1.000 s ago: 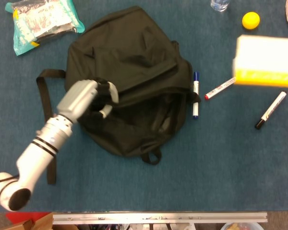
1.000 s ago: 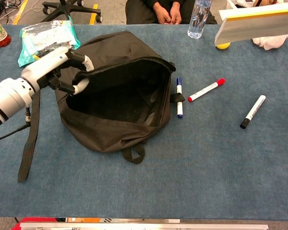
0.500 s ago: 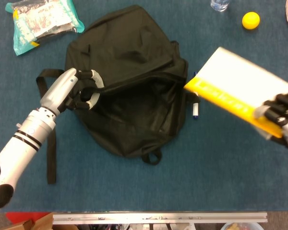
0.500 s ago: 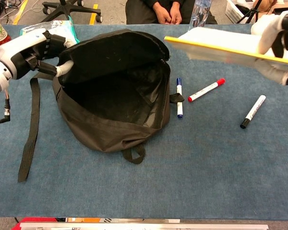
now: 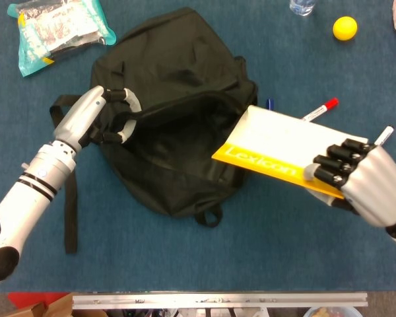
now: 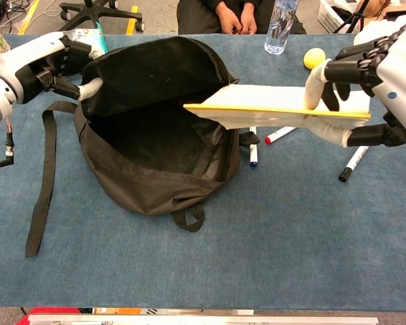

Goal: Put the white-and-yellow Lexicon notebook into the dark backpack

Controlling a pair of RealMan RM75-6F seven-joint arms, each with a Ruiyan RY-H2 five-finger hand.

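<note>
Backpack (image 6: pixel 155 169), one, dark soft fabric, mouth lifted by left hand (image 6: pixel 51 61) gripping its rim; one flat white-and-yellow Lexicon notebook (image 6: pixel 271 107) pinched in right hand (image 6: pixel 379 88), front corner over the opening; three markers (image 6: pixel 355 159) alongside.

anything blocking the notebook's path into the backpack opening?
Nothing visible. The left hand holds the backpack rim up, so the mouth gapes. The right hand holds the notebook roughly level, its leading edge already over the opening.
</note>
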